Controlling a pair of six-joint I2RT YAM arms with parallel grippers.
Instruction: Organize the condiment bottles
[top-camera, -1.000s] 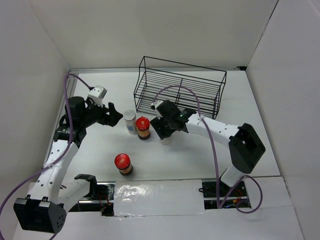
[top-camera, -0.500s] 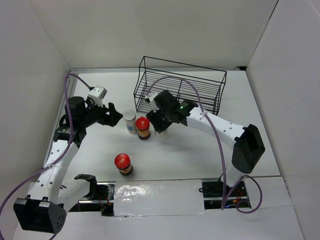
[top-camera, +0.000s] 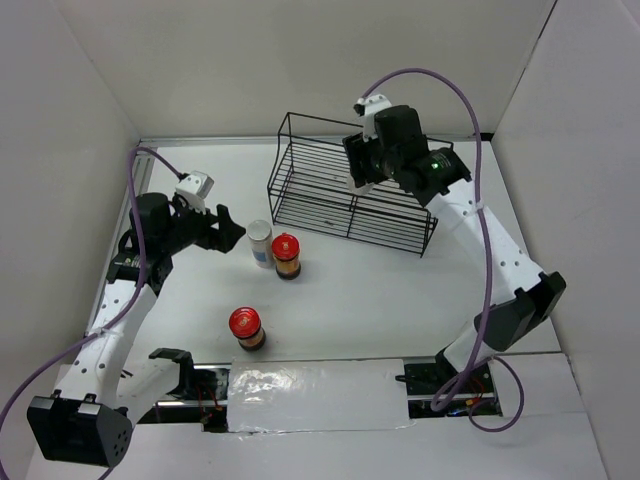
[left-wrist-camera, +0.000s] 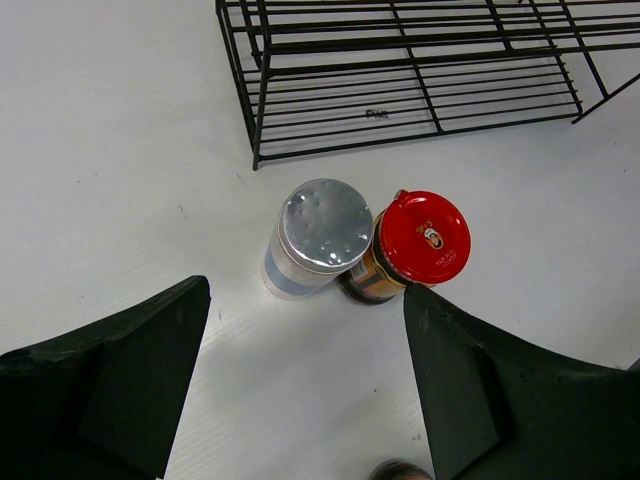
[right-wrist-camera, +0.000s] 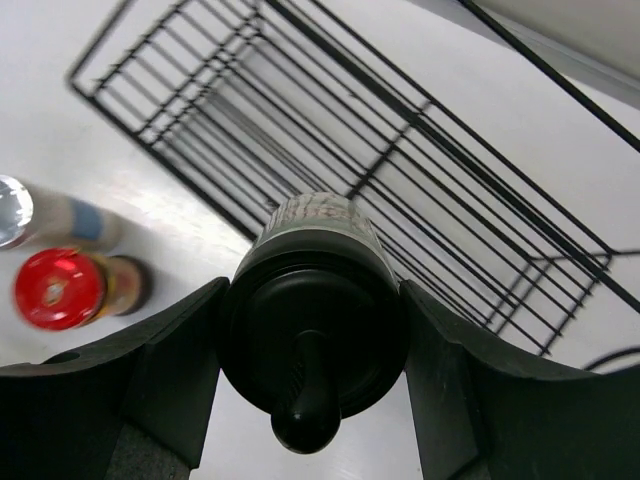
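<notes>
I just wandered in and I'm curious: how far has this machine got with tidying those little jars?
Nothing looks finished: the wire basket is empty. In hand: the right gripper holds the black-capped jar above the basket. To do: the pale-capped jar and a red-capped jar stand together before the open left gripper, and a second red-capped jar stands nearer the arms' bases.

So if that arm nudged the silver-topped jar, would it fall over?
Probably it would tip rather than slide: the silver-topped jar stands upright, tall and narrow. It sits against the red-capped jar, so a push would likely shove both. Being round, it could roll once down.
</notes>
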